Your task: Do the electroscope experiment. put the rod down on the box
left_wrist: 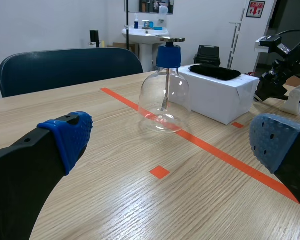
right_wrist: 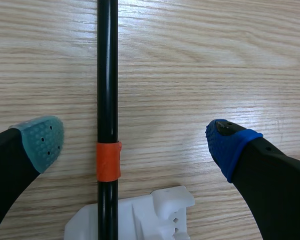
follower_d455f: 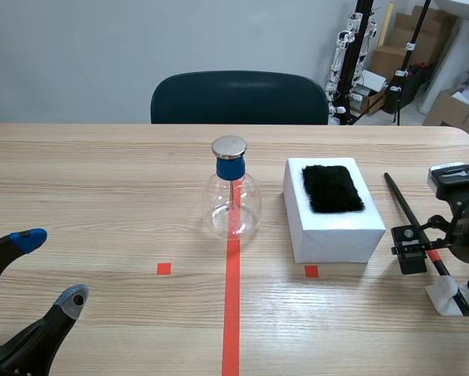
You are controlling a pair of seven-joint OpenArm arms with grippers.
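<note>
A thin black rod [right_wrist: 107,90] with an orange band lies on the table, its near end resting on a small white holder [right_wrist: 139,216]. My right gripper [right_wrist: 134,142] is down at the table, open, straddling the rod; neither pad touches it. In the scene view the rod [follower_d455f: 406,210] lies right of the white box [follower_d455f: 332,227], which carries a black fur pad [follower_d455f: 333,188]. The right arm [follower_d455f: 461,231] stands over the rod's near half. The glass electroscope flask [follower_d455f: 232,196], with blue neck and metal cap, stands at the table's middle. My left gripper [follower_d455f: 50,269] rests open at the near left, holding nothing.
A dark blue chair [follower_d455f: 239,98] stands behind the table's far edge. An orange-red tape line runs from the flask toward me. From the left wrist view the flask [left_wrist: 165,100] and box [left_wrist: 220,95] stand well ahead of that gripper [left_wrist: 170,140].
</note>
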